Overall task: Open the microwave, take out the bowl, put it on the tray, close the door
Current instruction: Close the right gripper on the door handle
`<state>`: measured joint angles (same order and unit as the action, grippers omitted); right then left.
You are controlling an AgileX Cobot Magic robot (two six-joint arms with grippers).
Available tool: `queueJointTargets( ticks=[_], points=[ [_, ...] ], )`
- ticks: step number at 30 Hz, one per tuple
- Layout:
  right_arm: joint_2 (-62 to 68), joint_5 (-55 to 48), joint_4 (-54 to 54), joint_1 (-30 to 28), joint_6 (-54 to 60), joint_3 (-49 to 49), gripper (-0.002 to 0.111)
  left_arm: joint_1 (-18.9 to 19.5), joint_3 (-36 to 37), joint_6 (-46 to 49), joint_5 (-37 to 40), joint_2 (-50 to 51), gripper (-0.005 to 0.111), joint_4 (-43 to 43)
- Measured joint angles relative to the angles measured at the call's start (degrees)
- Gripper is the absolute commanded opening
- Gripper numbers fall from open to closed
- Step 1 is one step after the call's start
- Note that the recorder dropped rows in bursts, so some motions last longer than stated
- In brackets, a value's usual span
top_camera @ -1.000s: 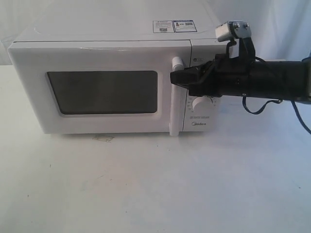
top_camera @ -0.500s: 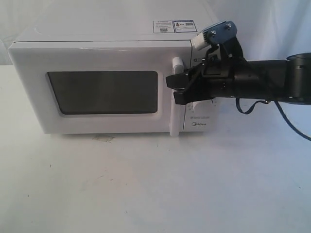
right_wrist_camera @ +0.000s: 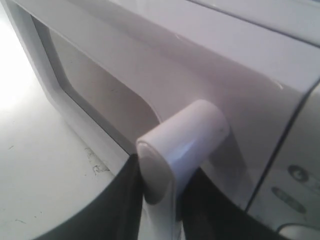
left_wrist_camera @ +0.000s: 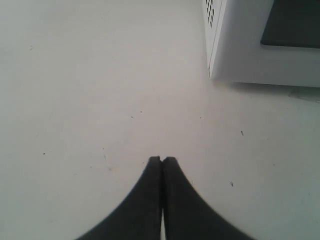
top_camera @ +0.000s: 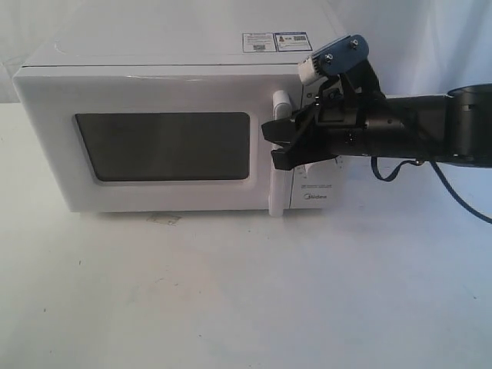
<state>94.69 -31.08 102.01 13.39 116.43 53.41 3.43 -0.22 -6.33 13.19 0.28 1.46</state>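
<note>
Two dark fingers (right_wrist_camera: 125, 205) of my right gripper (top_camera: 274, 146) now sit on either side of the handle (right_wrist_camera: 175, 150), one against each flank of the white bar, just below its rounded upper end. A second ago the gripper was already at the bar, with its fingers on either side of it. Since then it has sunk a little and rolled at the wrist, and the bar is still bracketed. The wrist view shows the fingers hugging the bar closely, yet I cannot tell whether they are squeezing it or only resting beside it.

Beyond the handle, the door (top_camera: 161, 88) is flush with the front of the microwave (top_camera: 177, 46), with no gap along its edge, so opening has not begun. The window (top_camera: 161, 146) is dark and I cannot see through it. By my reckoning the bowl is behind it, out of sight. No tray is in view either.

My left gripper (left_wrist_camera: 162, 161) is clenched on nothing, tips pressed together, hovering over the bare table (top_camera: 246, 292) near the far corner of the microwave.

As I judge it, the approach is finished. The next move calls for a firm grip and a pull that follows the door's swing.
</note>
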Motion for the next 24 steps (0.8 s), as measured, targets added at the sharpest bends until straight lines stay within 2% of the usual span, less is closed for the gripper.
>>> queueJointTargets(
  ticks=[24],
  points=[
    [-4.17,5.27,0.61,1.07,2.37,-3.65,0.000,0.00,0.00,0.00,0.00,0.00,0.000,0.00]
  ],
)
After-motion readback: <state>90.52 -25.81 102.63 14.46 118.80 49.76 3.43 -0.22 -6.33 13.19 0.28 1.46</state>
